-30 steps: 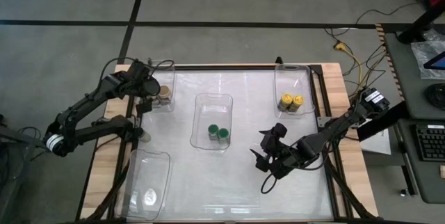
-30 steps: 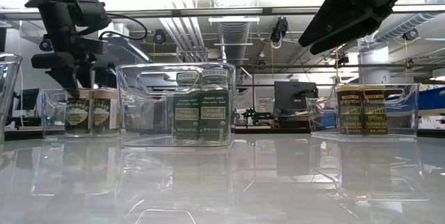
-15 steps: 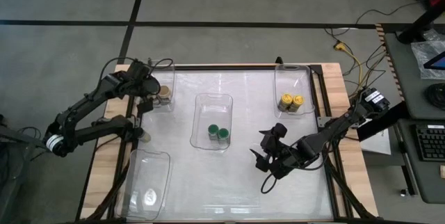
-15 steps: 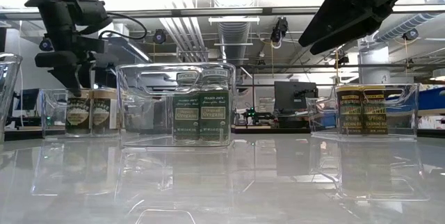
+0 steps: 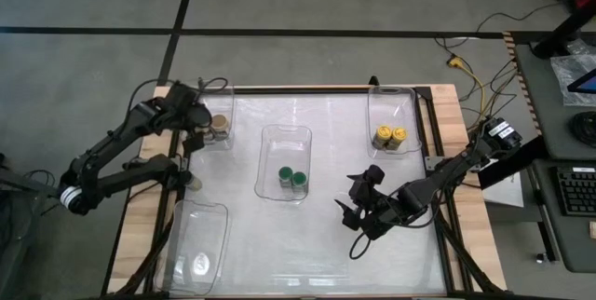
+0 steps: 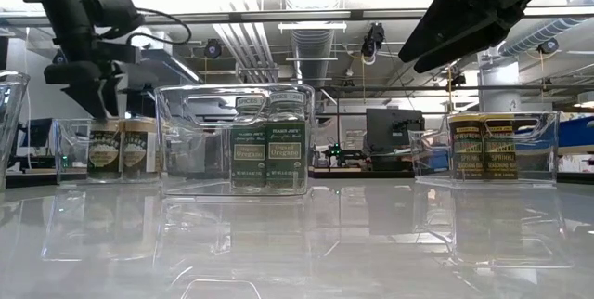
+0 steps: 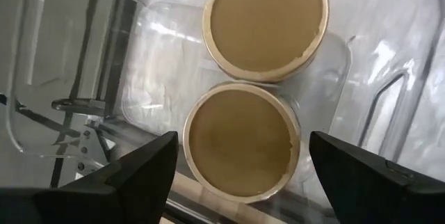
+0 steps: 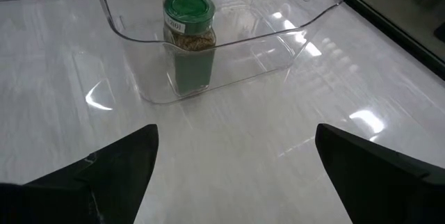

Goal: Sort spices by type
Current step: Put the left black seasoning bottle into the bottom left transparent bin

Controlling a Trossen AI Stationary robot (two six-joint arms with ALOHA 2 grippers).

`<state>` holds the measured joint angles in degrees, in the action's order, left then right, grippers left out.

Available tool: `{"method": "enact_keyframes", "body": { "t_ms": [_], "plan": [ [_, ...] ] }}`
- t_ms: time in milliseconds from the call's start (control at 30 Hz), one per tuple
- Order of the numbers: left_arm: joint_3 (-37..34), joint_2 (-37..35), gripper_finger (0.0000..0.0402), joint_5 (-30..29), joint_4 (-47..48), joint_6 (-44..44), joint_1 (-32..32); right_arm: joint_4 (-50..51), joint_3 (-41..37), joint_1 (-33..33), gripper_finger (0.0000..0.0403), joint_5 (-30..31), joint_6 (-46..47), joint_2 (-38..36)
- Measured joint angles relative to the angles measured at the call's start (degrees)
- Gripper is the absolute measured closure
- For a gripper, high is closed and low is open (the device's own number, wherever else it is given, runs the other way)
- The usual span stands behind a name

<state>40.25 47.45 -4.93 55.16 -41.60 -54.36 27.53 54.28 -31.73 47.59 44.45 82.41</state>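
Observation:
Two tan-lidded spice jars point(image 7: 265, 22) point(image 7: 240, 140) stand side by side in the clear bin at the far left point(image 5: 226, 90). My left gripper point(image 7: 243, 179) hangs open just above them, with a finger on each side of the nearer jar and clear of it; it also shows in the high view point(image 5: 194, 132). Two green-lidded jars point(image 5: 291, 177) stand in the centre bin. Two yellow-lidded jars point(image 5: 389, 136) stand in the far-right bin. My right gripper point(image 5: 358, 209) is open and empty above the table, right of the centre bin. Another jar stands by the left table edge, between the two left bins.
A fourth clear bin point(image 5: 200, 239) stands at the near left corner. The centre bin point(image 5: 284, 132) and the far-right bin point(image 5: 391, 95) have tall clear walls. The glossy white tabletop point(image 5: 307, 244) lies mostly bare between the bins.
My left gripper has risen a little above the tan-lidded jars, still open. The jars stand where they were.

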Motion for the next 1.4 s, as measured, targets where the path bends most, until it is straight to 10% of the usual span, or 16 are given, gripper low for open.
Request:
{"method": "enact_keyframes", "body": {
  "t_ms": [267,700,1400],
  "plan": [
    [5.0,-4.9,0.0095,1.4,2.8,5.1,2.4,0.0,0.8,0.0,0.0024,0.0,-0.4,0.0],
    [27.3,-5.6,0.0095,24.4,11.1,31.2,9.8,-13.2,4.3,5.3,0.0024,0.0,-15.3,0.0],
    [9.8,-7.2,0.0095,20.0,17.7,54.4,40.0,-18.0,6.0,6.6,0.0024,-0.2,-19.0,0.2]
  ]
}}
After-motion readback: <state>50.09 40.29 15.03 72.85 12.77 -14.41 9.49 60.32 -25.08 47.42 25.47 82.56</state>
